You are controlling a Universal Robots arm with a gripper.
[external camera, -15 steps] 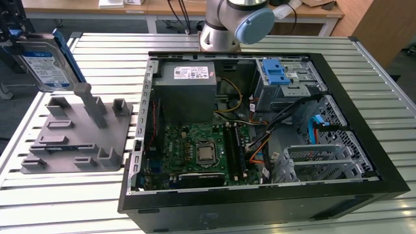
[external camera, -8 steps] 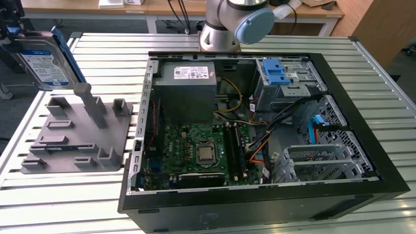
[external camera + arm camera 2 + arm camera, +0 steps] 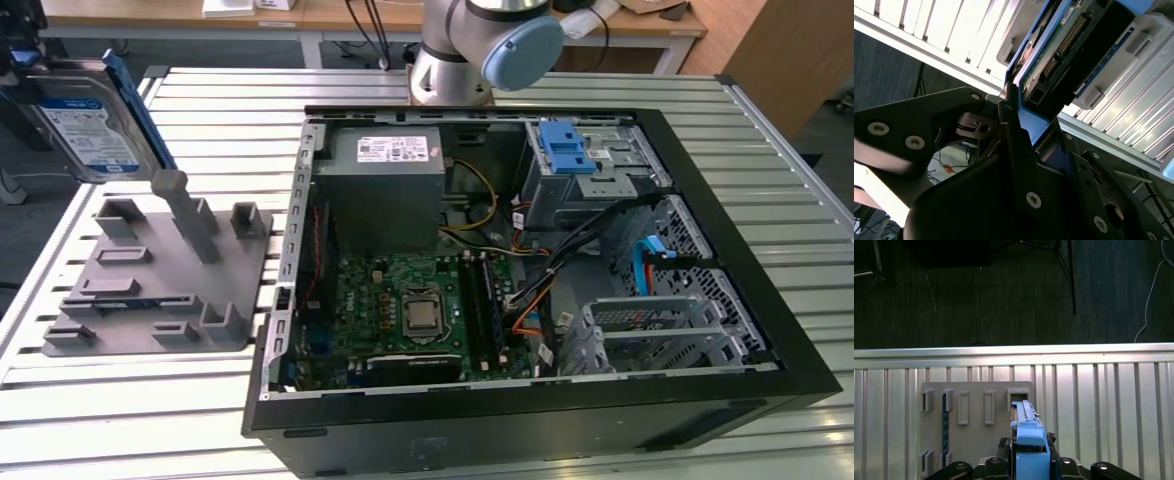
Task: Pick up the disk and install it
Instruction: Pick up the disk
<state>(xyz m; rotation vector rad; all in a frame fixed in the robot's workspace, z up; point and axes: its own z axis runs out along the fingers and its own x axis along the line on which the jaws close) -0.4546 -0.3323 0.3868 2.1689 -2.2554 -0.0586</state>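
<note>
Gripper [image 3: 1030, 117], in the second wrist view, is clamping its dark fingers [image 3: 1016, 145] shut on the blue carrier edge of the disk [image 3: 1069, 47], whose circuit-board side and connector are facing the camera. In the exterior view the disk [image 3: 83, 125] is hanging label outward at about ten o'clock, lifted clear of the grey fixture [image 3: 147, 290] beneath it, so the pick-up appears done. Installation appears not yet begun, since the disk is hanging outside the open computer case [image 3: 787, 370]. Closest to the disk, the fixture's upright post [image 3: 187, 215] is rising toward its lower edge, near but apart from it, and the raised slot walls are standing around the post. In the first wrist view the slatted table [image 3: 1114, 405] is ending at a bright rail with dark floor beyond, which suggests the disk is sitting close to the table's border. Farther toward three o'clock, the case's near side wall [image 3: 299, 250] is standing just beside the fixture as the first rim to cross. Inside, the grey power supply [image 3: 380, 175] is occupying the twelve o'clock corner and loose cables [image 3: 587, 240] are crossing the middle. A perforated metal cage [image 3: 661, 325] is lying at about four o'clock. The space above the table and case is looking open, with the arm's base [image 3: 461, 60] standing at twelve o'clock behind the case.
</note>
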